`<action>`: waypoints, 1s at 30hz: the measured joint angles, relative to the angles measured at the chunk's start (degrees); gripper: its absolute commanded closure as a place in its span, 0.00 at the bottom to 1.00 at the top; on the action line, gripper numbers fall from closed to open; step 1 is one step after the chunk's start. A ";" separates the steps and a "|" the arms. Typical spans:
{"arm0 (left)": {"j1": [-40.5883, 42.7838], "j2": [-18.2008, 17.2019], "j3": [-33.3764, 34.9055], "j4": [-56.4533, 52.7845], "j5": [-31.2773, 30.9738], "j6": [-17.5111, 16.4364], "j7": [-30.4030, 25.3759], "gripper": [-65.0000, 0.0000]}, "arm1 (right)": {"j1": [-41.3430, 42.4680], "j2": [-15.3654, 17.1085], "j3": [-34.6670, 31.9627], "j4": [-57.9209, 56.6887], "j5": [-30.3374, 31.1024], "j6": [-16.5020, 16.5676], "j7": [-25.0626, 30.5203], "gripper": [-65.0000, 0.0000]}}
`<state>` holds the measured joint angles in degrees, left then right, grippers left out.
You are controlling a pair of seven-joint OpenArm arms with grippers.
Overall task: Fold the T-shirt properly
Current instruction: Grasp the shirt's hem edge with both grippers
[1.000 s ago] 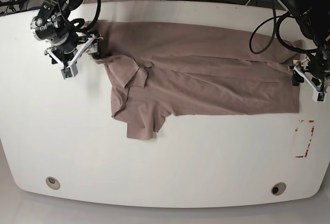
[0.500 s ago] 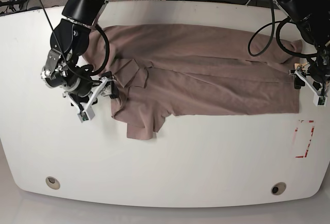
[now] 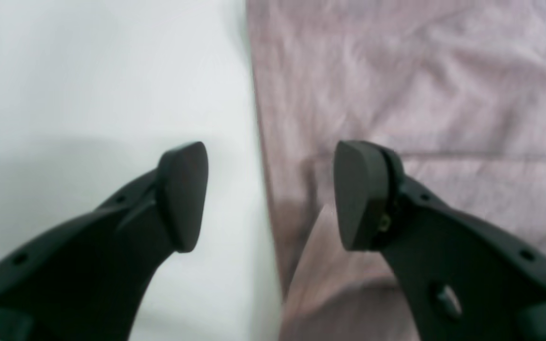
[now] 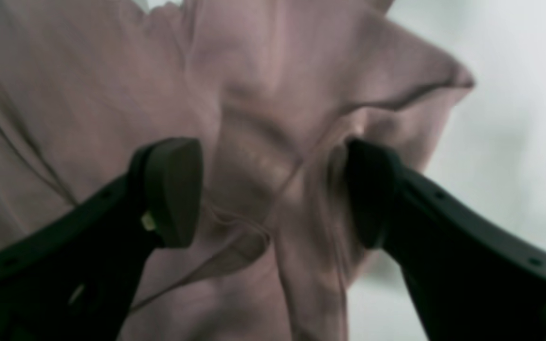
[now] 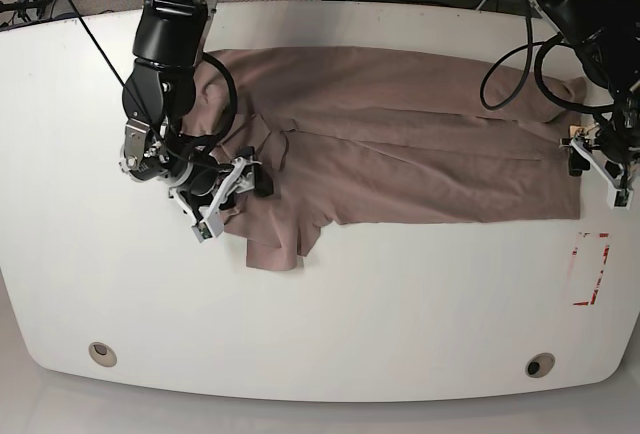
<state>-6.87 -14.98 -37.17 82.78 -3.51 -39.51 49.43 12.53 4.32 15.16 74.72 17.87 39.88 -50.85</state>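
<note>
The mauve-brown T-shirt [image 5: 420,134] lies spread across the white table [image 5: 350,304], with a rumpled fold and a sleeve flap at its left end. My right gripper [image 5: 240,182] is open and low over that rumpled part. In the right wrist view the gripper [image 4: 273,189] has creased shirt fabric [image 4: 88,94] between its jaws. My left gripper [image 5: 590,159] is open at the shirt's right edge. In the left wrist view the gripper [image 3: 270,196] straddles the shirt's [image 3: 419,85] edge, one finger over bare table [image 3: 111,71].
A red-marked rectangle [image 5: 590,269] is on the table at the right, below the shirt. Two round holes [image 5: 101,354] [image 5: 540,365] sit near the front edge. Cables run behind the table's far edge.
My right arm has swung down and to the right, from the shirt's upper left corner to the rumpled fold. My left gripper has barely shifted at the right edge.
</note>
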 measured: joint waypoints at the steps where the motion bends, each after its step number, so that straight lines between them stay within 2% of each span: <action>1: -0.24 -0.13 1.20 -1.01 0.13 0.09 -1.38 0.41 | -0.17 0.15 -0.17 -0.15 0.04 0.00 0.55 0.31; 4: -0.98 -0.02 4.63 -4.90 -0.76 1.90 -5.25 0.41 | -0.35 0.79 0.00 0.04 -0.02 0.02 1.25 0.31; 9: -3.04 -0.74 5.97 -9.38 -0.15 7.48 -6.47 0.41 | -1.29 3.37 0.17 3.06 -0.07 -0.04 1.70 0.31; 10: -3.67 -0.94 5.99 -10.05 0.26 8.59 -7.76 0.41 | -1.27 3.65 0.15 3.28 -0.04 -1.09 1.84 0.31; 13: -4.90 -1.25 5.97 -11.78 -0.79 9.53 -11.28 0.41 | -1.27 3.50 0.15 3.10 0.24 -2.40 4.00 0.31; 16: -5.35 -1.18 6.36 -14.34 -0.79 12.09 -13.49 0.41 | -1.14 3.39 -0.17 -0.22 0.39 -3.28 6.60 0.31; 20: -5.53 -1.09 6.03 -15.32 -0.20 15.15 -15.12 0.41 | -1.95 2.99 -0.15 -1.84 0.04 -3.69 6.47 0.32; 21: -5.99 -1.62 6.21 -16.20 -0.39 15.69 -15.72 0.41 | -1.84 2.89 -0.11 -2.62 0.37 -3.67 7.85 0.32; 26: -9.25 -3.02 7.48 -22.84 -0.17 16.83 -19.34 0.41 | -1.27 2.27 -0.11 -5.33 0.24 -4.63 12.52 0.32; 29: -9.94 -3.04 7.78 -26.25 -0.59 16.57 -21.22 0.41 | -1.46 1.97 -0.15 -5.42 0.44 -5.92 13.44 0.45; 30: -9.94 -3.23 8.00 -27.36 -0.61 16.52 -22.10 0.41 | -1.49 1.99 -0.17 -5.42 0.44 -6.19 13.33 0.54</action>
<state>-16.82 -18.22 -29.17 55.42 -4.12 -22.98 27.33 11.05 6.31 14.98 69.30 18.31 33.69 -37.52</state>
